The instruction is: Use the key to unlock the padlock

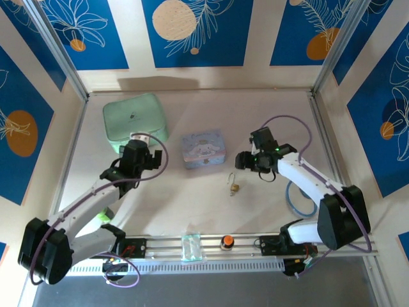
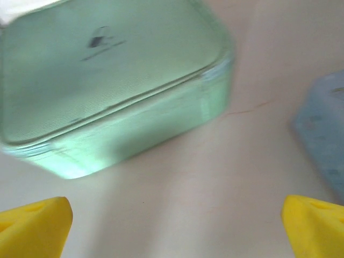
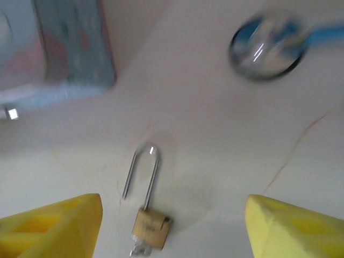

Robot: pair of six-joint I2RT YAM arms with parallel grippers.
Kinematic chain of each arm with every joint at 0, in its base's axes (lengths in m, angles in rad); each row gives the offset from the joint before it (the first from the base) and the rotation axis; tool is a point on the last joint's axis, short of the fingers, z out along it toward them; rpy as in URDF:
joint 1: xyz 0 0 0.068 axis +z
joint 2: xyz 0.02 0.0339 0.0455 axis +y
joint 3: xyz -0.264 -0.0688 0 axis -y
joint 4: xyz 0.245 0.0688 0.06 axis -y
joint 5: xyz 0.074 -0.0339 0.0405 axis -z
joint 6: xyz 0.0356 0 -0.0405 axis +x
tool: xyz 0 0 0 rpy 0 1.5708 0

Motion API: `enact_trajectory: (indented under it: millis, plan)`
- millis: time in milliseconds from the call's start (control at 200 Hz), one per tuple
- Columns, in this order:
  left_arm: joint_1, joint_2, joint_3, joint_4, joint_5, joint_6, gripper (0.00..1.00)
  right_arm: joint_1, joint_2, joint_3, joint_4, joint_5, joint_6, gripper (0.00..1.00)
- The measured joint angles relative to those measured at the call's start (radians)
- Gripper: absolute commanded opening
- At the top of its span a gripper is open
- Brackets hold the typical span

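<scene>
Lifting straight up suits you here — right gripper (image 3: 174,215) and left gripper (image 2: 176,217) both show fingers spread and empty; don't nudge the padlock (image 3: 151,226), its shackle seemingly sprung.

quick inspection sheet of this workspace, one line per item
surface: pale table, faint hairline marks
job's things: padlock lies flat, unheld, one shackle leg looks free of the body; silvery bit at its base, probably the key
clutter: mint case, pale blue box, orange knob on the front rail
grippers: left pincer open, beside the mint case; right pincer open, over the padlock
cables: purple cables along both arms; blue loop at right
surroundings: blue patterned wall panels
</scene>
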Motion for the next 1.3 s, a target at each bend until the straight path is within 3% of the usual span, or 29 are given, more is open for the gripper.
enact_trajectory:
  millis: [235, 475, 635, 885, 980, 990, 1000, 1015, 1301]
  plan:
    - [0.097, 0.064, -0.179, 0.298, -0.057, 0.152, 0.99, -0.200, -0.090, -0.147, 0.303, 0.096, -0.121, 0.71]
    - [0.211, 0.284, -0.202, 0.586, 0.016, 0.162, 0.99, -0.395, -0.103, -0.386, 0.663, 0.037, -0.165, 0.69]
    - [0.258, 0.349, -0.204, 0.703, 0.089, 0.163, 0.99, -0.394, -0.051, -0.534, 1.030, 0.017, -0.218, 0.68]
    - [0.364, 0.465, -0.258, 0.953, 0.198, 0.131, 0.99, -0.354, 0.167, -0.526, 1.316, 0.010, -0.302, 0.70]
    - [0.366, 0.490, -0.261, 0.967, 0.235, 0.132, 0.99, -0.340, 0.204, -0.505, 1.326, 0.010, -0.323, 0.75]
    - [0.366, 0.490, -0.261, 0.970, 0.238, 0.131, 0.99, -0.340, 0.205, -0.504, 1.329, 0.009, -0.324, 0.80]
    - [0.366, 0.490, -0.261, 0.974, 0.242, 0.132, 0.99, -0.339, 0.206, -0.502, 1.332, 0.008, -0.328, 0.95]
    - [0.366, 0.490, -0.261, 0.977, 0.245, 0.131, 0.99, -0.338, 0.207, -0.500, 1.333, 0.008, -0.324, 1.00]
    - [0.366, 0.490, -0.261, 1.022, 0.272, 0.132, 0.99, -0.338, 0.207, -0.486, 1.352, 0.002, -0.347, 0.99]
